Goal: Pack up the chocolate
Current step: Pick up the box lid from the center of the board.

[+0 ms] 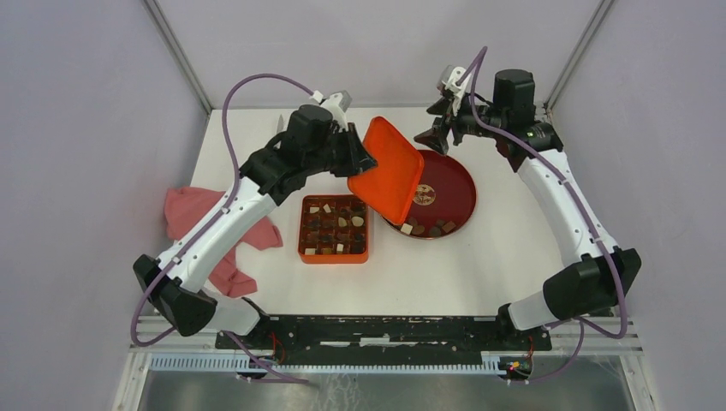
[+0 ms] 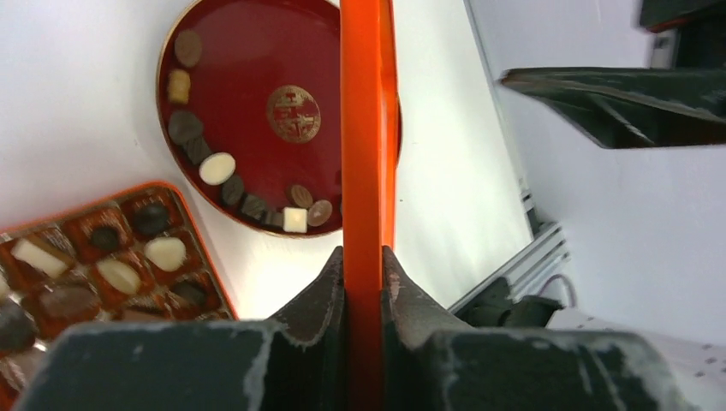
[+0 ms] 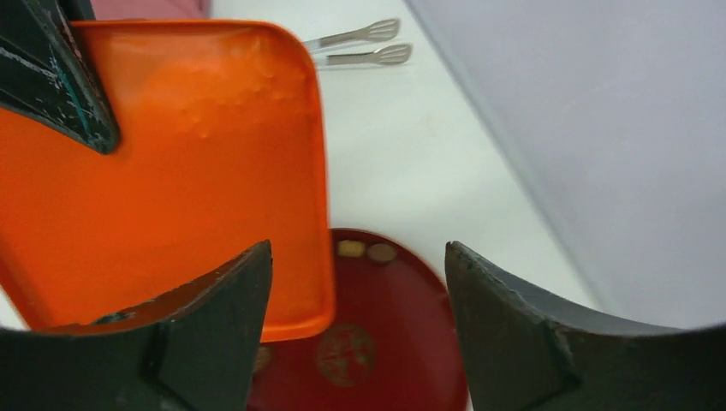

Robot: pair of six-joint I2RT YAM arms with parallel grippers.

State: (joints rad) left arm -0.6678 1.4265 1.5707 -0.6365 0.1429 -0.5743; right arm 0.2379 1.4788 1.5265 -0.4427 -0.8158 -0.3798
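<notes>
Left jaws pinching lid (right jaws apart), chocolate below on plate

The top camera hangs high behind the arm bases, which sit at six o'clock, and looks down over the whole white table. The left wrist camera rides tight behind the left gripper. It sights along the edge of the orange lid, with the red plate at eleven o'clock and a corner of the orange box at eight. The right wrist camera peers out close through the right gripper, with the lid's flat face at ten and the plate at six. All three views share the lid and the plate.
</notes>
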